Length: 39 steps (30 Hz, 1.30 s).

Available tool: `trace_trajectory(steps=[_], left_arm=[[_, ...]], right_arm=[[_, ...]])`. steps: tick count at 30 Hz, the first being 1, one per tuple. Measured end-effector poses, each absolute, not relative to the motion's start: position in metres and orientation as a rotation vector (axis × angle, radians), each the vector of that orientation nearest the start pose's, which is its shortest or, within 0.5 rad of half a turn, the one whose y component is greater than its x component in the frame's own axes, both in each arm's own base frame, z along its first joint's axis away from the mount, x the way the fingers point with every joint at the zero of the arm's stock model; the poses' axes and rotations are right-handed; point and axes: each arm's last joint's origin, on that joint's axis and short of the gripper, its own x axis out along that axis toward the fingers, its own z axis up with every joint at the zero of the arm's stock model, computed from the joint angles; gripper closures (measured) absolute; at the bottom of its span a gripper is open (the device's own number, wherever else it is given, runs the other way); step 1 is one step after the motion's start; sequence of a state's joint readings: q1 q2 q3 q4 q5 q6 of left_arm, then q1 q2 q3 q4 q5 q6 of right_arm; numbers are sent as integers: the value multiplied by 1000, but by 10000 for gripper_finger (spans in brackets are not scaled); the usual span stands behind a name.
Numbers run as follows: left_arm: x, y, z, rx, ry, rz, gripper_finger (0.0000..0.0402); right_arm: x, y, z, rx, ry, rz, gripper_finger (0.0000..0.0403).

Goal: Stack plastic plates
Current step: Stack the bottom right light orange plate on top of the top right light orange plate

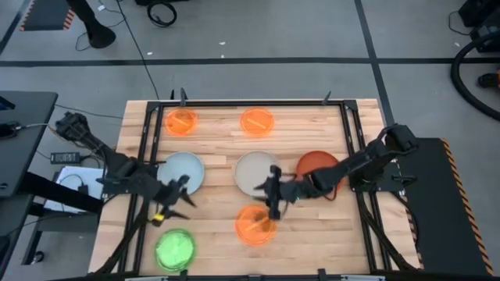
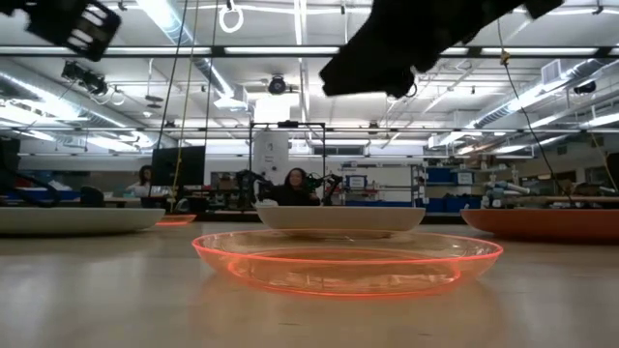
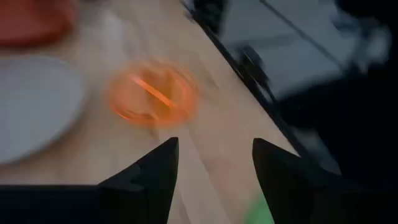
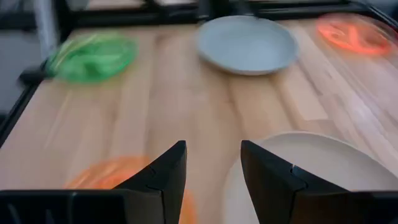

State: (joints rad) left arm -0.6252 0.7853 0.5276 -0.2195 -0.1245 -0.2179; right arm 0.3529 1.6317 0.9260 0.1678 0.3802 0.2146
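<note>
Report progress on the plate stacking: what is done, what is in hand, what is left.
Done: no stack shows among the three large plates; the pale blue plate, off-white plate and rust plate lie apart.
In hand: nothing. The right gripper, fingers open, hovers between the off-white plate and the near orange plate; the left gripper is open beside the blue plate.
Left: the green plate and the two far orange plates also lie separate.

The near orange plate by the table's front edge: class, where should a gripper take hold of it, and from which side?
Probably by its raised rim. The orange plate lies flat and shallow on the table, so only the rim offers an edge. The open right gripper hovers just beyond it, so coming down onto the far rim looks shortest.
</note>
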Motion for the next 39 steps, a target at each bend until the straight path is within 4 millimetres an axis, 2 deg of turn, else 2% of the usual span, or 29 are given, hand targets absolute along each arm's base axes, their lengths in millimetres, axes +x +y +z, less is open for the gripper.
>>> trace_trajectory(steps=[5,8,14,19,25,29,34,39], left_arm=[[157,-81,255,-152,339,-218,189],[164,-73,265,-209,218,-126,189],[171,-67,285,-278,13,-68,189],[171,-62,292,-208,-74,-9,189],[179,-51,297,-128,-140,95,189],[191,-50,295,-132,-182,120,189],[212,-56,282,-124,-164,125,189],[218,-60,281,-144,-216,113,189]], right_arm=[[331,149,208,-162,479,45,240],[333,165,210,-272,469,136,240],[333,175,205,-427,460,278,240],[330,176,201,-406,503,391,240],[321,183,188,-334,635,398,240],[315,204,179,-315,715,447,241],[318,223,174,-390,923,447,241],[327,255,163,-472,954,433,241]])
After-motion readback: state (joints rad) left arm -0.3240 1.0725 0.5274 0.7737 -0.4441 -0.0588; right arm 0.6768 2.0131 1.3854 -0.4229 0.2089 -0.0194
